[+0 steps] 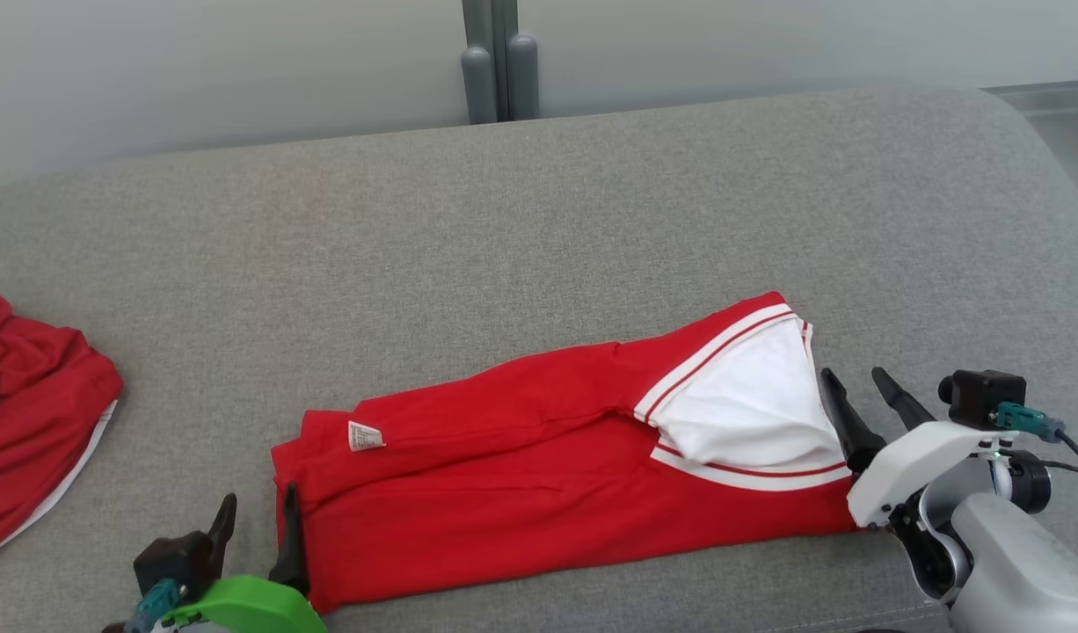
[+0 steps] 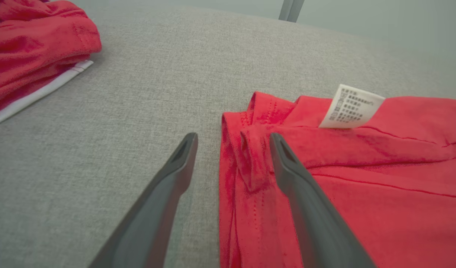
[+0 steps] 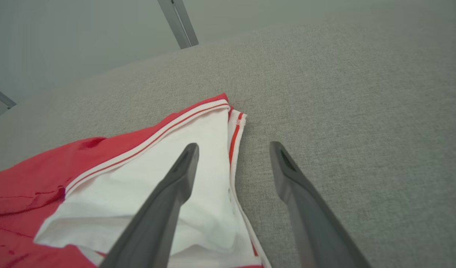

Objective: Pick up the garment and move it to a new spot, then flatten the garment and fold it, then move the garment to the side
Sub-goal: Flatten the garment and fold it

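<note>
Red garment (image 1: 521,457) lies folded lengthwise on grey cushion (image 1: 592,220); left hand (image 1: 260,494) and right hand (image 1: 851,374) both open at its ends. Likely next fold: pinch both layers evenly, lift together.

garment (image 1: 539,457) on cushion (image 1: 592,220), lying left-to-right | second garment (image 1: 29,413) on cushion, well apart to its left

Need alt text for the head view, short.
A folded red garment with white, red-striped trim lies across a grey cushion, with open left fingers at its left end and open right fingers at its right end. A second red garment sits at the far left.
</note>
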You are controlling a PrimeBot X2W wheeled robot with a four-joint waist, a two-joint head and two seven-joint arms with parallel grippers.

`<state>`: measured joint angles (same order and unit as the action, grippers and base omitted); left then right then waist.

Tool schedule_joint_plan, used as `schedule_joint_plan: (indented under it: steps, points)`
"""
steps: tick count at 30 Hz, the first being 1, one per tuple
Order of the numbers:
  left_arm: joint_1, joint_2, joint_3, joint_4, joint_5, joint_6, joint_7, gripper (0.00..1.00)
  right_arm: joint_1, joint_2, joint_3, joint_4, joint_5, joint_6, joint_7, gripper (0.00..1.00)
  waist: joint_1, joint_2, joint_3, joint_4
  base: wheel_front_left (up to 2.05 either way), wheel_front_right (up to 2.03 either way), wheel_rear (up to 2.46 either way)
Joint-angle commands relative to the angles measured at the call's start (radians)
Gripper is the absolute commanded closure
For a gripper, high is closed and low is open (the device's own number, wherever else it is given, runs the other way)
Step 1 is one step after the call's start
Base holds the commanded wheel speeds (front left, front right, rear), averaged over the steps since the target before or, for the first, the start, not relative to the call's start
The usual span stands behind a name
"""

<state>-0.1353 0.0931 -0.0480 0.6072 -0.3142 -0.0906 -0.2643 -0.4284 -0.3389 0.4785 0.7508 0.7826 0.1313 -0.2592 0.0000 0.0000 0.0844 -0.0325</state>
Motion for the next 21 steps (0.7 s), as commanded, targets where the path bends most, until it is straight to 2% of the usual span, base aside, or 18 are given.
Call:
schedule_joint_plan:
  steps: [1, 5, 11, 21]
  points:
    - [0.037, -0.007, 0.024, -0.031, 0.013, 0.014, 0.000, 0.00, 0.033, 0.000, -0.015, -0.022, -0.028, -0.001, -0.006, 0.00, 0.0000, 0.0000, -0.023, 0.000, 0.00, 0.00, 0.00]
    - [0.119, -0.030, 0.069, -0.099, 0.044, 0.021, 0.000, 0.00, 0.092, 0.027, -0.053, -0.077, -0.073, -0.001, -0.006, 0.00, 0.0000, 0.0000, -0.053, 0.005, 0.00, 0.00, 0.00]
    - [0.163, -0.038, 0.087, -0.143, 0.069, 0.015, 0.000, 0.00, 0.145, 0.063, -0.090, -0.090, -0.121, -0.001, -0.006, 0.00, 0.0000, 0.0000, -0.073, 0.015, 0.00, 0.00, 0.00]
    - [0.167, -0.041, 0.057, -0.206, 0.050, 0.028, 0.000, 0.00, 0.184, 0.103, -0.239, -0.081, -0.233, -0.001, -0.006, 0.00, 0.0000, 0.0000, -0.048, 0.043, 0.00, 0.00, 0.00]
